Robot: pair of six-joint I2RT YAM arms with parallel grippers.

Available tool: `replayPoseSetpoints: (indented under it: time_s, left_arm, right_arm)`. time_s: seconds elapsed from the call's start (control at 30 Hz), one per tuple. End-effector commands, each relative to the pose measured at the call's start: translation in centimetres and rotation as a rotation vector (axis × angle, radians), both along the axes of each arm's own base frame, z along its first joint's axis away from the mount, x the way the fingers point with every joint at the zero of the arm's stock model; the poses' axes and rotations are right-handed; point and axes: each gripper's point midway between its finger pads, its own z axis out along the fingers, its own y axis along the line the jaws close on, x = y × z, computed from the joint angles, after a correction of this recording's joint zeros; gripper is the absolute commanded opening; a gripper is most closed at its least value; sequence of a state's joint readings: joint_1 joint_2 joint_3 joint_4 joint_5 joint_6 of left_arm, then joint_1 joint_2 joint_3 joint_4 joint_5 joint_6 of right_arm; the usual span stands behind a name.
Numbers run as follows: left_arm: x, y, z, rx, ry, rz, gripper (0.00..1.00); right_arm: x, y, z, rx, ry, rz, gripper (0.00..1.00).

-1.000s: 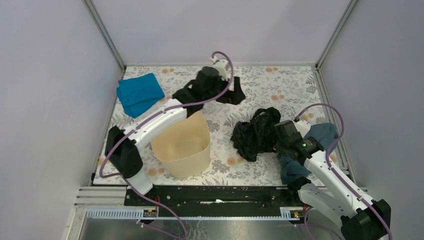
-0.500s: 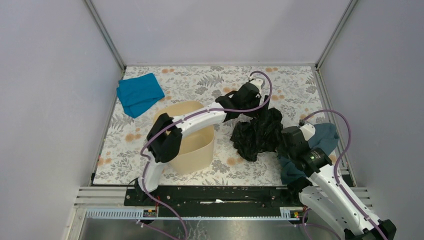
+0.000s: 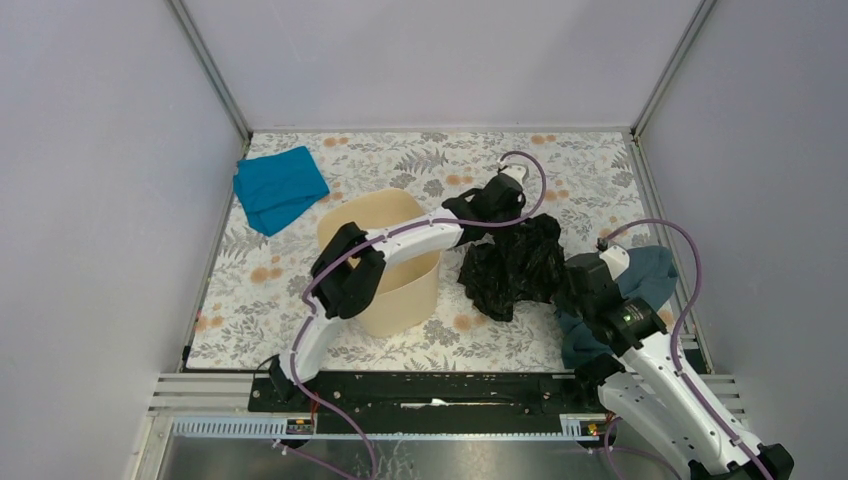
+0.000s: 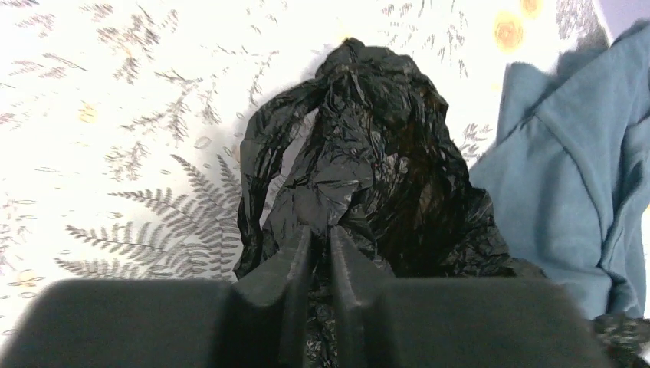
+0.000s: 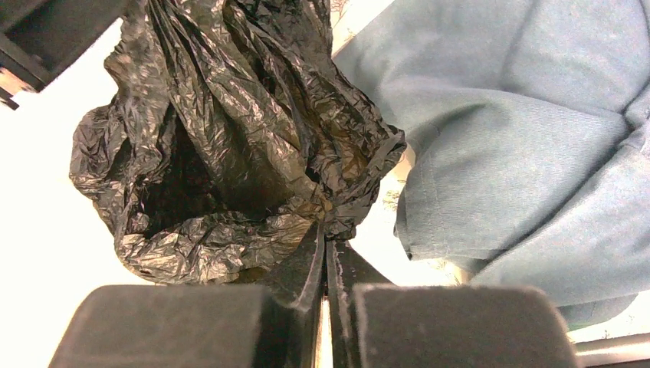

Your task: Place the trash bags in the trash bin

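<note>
Black trash bag (image 3: pixel 510 270): my outstretched left end effector (image 4: pixel 320 231) and bent-armed right end effector (image 5: pixel 323 227) both pinch it, visible from above and wrist-side.

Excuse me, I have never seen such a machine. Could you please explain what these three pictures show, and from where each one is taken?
These are two white robot arms fixed at the near edge of a flowered table. Each arm ends in a two-finger claw. The wide picture comes from a camera above and behind the arms. The other two come from small cameras on the wrists, so each one looks along its own claw.

On the table there are a beige bin, a bright blue cloth, a blue-grey cloth and a crumpled black trash bag.

The left arm reaches across the bin, and the left claw pinches a fold of the bag. The right claw pinches the bag's edge, beside the blue-grey cloth. So both claws hold the same bag, which lies outside the bin.
</note>
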State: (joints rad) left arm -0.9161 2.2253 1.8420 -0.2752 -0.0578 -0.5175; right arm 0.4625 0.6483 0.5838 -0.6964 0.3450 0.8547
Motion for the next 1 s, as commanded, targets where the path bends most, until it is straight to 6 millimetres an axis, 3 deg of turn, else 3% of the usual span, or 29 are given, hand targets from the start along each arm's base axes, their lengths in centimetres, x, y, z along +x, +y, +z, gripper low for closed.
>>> replayPoseSetpoints:
  time_s: [0.0, 0.07, 0.27, 0.43, 0.57, 0.7, 0.87, 0.97]
  left_arm:
    - [2.0, 1.0, 11.3, -0.109, -0.246, 0.041, 0.12]
    - [1.8, 1.5, 14.2, -0.138, -0.300, 0.029, 0.00]
    - [-0.5, 3.6, 22.5, -0.279, -0.447, -0.017, 0.00]
    - [-4.4, 6.7, 29.0, -0.453, -0.609, -0.083, 0.00]
    - [-5.8, 8.5, 30.4, -0.506, -0.677, -0.082, 0.00]
    - [-5.3, 10.5, 30.2, -0.494, -0.686, 0.014, 0.00]
    - [-4.1, 12.8, 30.4, -0.468, -0.693, 0.137, 0.00]
    - [-4.4, 13.3, 31.1, -0.488, -0.698, 0.130, 0.00]
  right_arm:
    - [0.3, 0.8, 0.4, 0.019, -0.024, 0.046, 0.04]
    - [0.3, 1.2, 0.7, 0.028, -0.027, 0.072, 0.05]
    - [0.5, 1.9, 2.6, 0.041, -0.061, 0.132, 0.09]
    - [1.0, 1.8, 5.0, 0.010, -0.122, 0.177, 0.17]
    - [1.7, 2.0, 7.9, -0.017, -0.190, 0.225, 0.31]
    - [2.2, 2.1, 11.4, -0.039, -0.274, 0.264, 0.62]
    - [3.4, 2.3, 12.9, -0.103, -0.366, 0.333, 0.99]
    - [4.5, 4.5, 14.8, -0.041, -0.436, 0.394, 1.00]
